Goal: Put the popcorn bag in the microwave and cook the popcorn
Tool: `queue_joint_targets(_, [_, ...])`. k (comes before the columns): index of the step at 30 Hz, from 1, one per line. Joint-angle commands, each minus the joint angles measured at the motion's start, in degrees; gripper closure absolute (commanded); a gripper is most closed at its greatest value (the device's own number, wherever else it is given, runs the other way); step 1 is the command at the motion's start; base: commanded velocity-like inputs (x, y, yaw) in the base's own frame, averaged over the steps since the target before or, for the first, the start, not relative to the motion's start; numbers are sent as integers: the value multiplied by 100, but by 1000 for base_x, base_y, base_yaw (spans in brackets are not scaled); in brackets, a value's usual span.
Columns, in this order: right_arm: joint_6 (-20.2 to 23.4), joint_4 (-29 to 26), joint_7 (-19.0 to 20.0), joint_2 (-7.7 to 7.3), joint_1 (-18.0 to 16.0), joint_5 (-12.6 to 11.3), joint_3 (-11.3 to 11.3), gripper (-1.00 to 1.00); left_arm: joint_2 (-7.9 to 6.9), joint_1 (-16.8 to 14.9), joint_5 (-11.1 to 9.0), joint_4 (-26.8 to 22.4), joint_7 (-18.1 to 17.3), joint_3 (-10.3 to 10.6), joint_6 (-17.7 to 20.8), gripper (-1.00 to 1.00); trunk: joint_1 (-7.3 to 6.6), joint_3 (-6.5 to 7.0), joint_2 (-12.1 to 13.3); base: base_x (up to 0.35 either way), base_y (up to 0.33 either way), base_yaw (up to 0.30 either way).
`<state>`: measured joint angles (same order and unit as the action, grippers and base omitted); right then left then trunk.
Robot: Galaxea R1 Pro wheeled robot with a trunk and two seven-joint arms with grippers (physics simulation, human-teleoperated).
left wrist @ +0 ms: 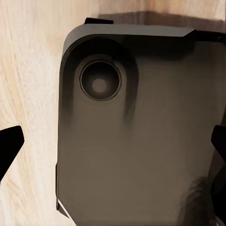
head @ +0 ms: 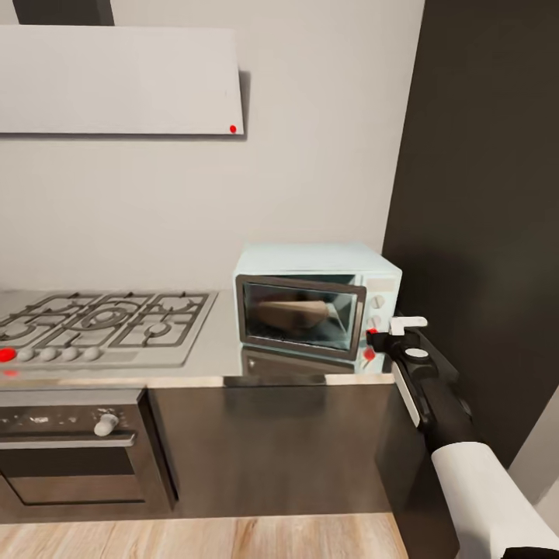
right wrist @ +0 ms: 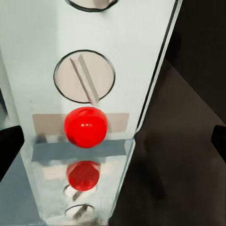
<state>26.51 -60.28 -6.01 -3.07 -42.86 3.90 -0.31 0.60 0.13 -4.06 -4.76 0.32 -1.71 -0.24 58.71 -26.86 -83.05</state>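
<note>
Right end effector (seemingly open) at microwave.

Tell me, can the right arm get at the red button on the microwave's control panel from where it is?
Probably yes: the right tool sits just in front of the microwave's red button, with nothing between them.

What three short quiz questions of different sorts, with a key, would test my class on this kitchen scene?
1. True or false: the microwave door is shut with a brown bag inside.
2. What does the right gripper face? A) stove knob B) red button C) oven handle
3. Fill in: the microwave stands on the grey ____.

Key: 1 false. 2 B. 3 countertop.
</note>
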Motion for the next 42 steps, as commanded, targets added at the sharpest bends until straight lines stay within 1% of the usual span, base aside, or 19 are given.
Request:
queue_joint_targets(1, [26, -5, 9, -1, -3, 40, 3, -100, 2, -2, -43, -8, 3, -13, -3, -100, 2, -5, -2, 187, 0, 0])
queue_joint_targets(13, [-22, 3, 67, 7, -3, 16, 12, -100, 2, -1, -43, -8, 3, -13, -3, -100, 2, -5, -2, 41, 0, 0])
queue_joint_targets(15, [-103, 9, 120, 6, -3, 14, 9, -100, 2, -1, -43, -8, 3, -13, -3, -100, 2, -5, -2, 0, 0, 0])
queue_joint_targets(16, [-181, 16, 304, 2, -3, 11, 6, -100, 2, -2, -43, -8, 3, -13, -3, -100, 2, -5, -2, 0, 0, 0])
queue_joint_targets(18, [-241, 26, 858, -14, -3, 7, 5, -100, 2, -3, -43, -8, 3, -13, -3, -100, 2, -5, -2, 0, 0, 0])
queue_joint_targets(20, [-322, 32, 1167, -33, -3, 6, 4, -100, 2, -3, -43, -8, 3, -13, -3, -100, 2, -5, -2, 0, 0, 0])
queue_joint_targets(22, [-393, 36, 1287, -47, -3, -1, 3, -100, 2, -1, -43, -8, 3, -13, -3, -100, 2, -5, -2, 0, 0, 0])
queue_joint_targets(29, [-433, 42, 1443, -91, -3, -2, -4, -100, 2, 1, -43, -8, 3, -13, -3, -100, 2, -5, -2, 0, 0, 0])
queue_joint_targets(32, [-435, 87, 1809, -227, -3, 0, -5, -100, 2, -1, -43, -8, 3, -13, -3, -100, 2, -5, -2, 0, 0, 0])
queue_joint_targets(33, [-472, 192, 2128, -331, -3, 5, -5, -100, 2, -1, -39, -8, 0, -10, -7, -100, 2, -5, -2, 0, 0, 0])
queue_joint_targets(36, [-617, 342, 2606, -415, -3, 19, -14, -100, 2, -1, -35, -13, -11, 1, -11, -100, 2, -5, -2, -3, 0, 0])
queue_joint_targets(39, [-675, 369, 2709, -428, -3, 22, -21, -100, 8, 0, -39, -15, -3, -6, -11, -100, 2, -5, -2, -144, 0, 0])
queue_joint_targets(42, [-687, 375, 2730, -431, -3, 22, -23, -100, 10, 1, -42, -14, 2, -11, -11, -100, 2, -5, -2, -279, 5, 0])
